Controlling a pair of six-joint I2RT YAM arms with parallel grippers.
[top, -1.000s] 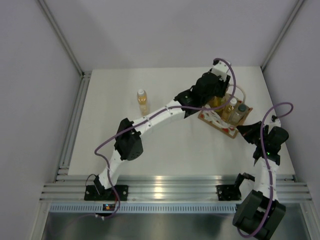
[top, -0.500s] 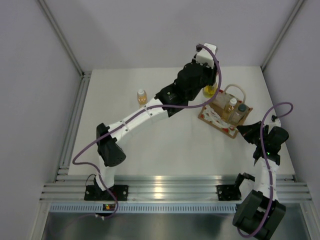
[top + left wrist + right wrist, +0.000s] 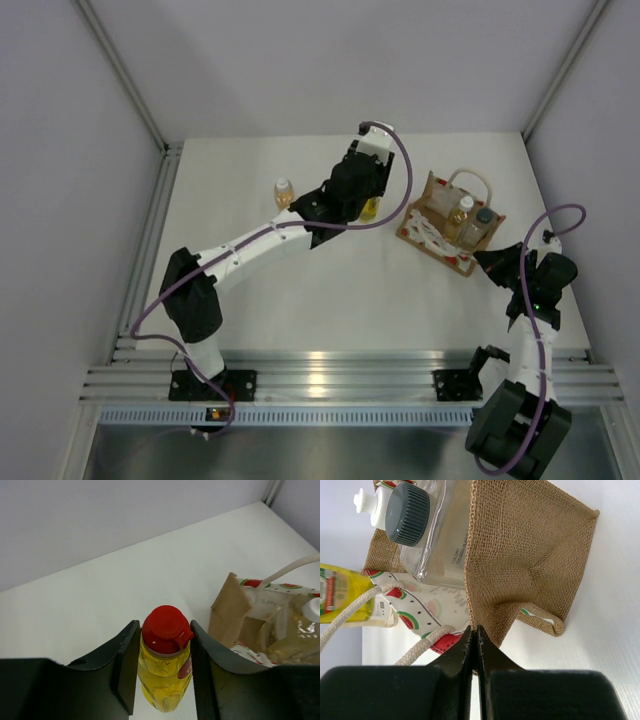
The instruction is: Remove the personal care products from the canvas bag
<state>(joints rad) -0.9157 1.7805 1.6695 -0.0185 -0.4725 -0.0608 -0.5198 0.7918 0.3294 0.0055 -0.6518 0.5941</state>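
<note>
Two black fingers of the left gripper are closed snugly on the yellow bottle, one on each side of its shoulder just below the red cap, and the bottle stands upright between them. Seen from above, this gripper and its load sit over the far middle of the white table, just left of the canvas bag and apart from it; whether the bottle's base touches the table cannot be told. Further left, also towards the far side, a lone amber bottle with a pale top stands upright on the table, well apart from the bag. The right gripper has its jaws pressed fully together, nipping the brown weave at the bag's near right edge, just beside a folded corner. The bag stands at the far right of the table with its mouth open, its white panel of red watermelon prints on the near left side. Its looped white handles are rope, and in the right wrist view they run across that printed panel. Inside the bag, the clear bottle with the dark grey cap rests against the brown wall nearest the right gripper. Just beside it, on the side away from that gripper, a second amber bottle shows its white cap
</note>
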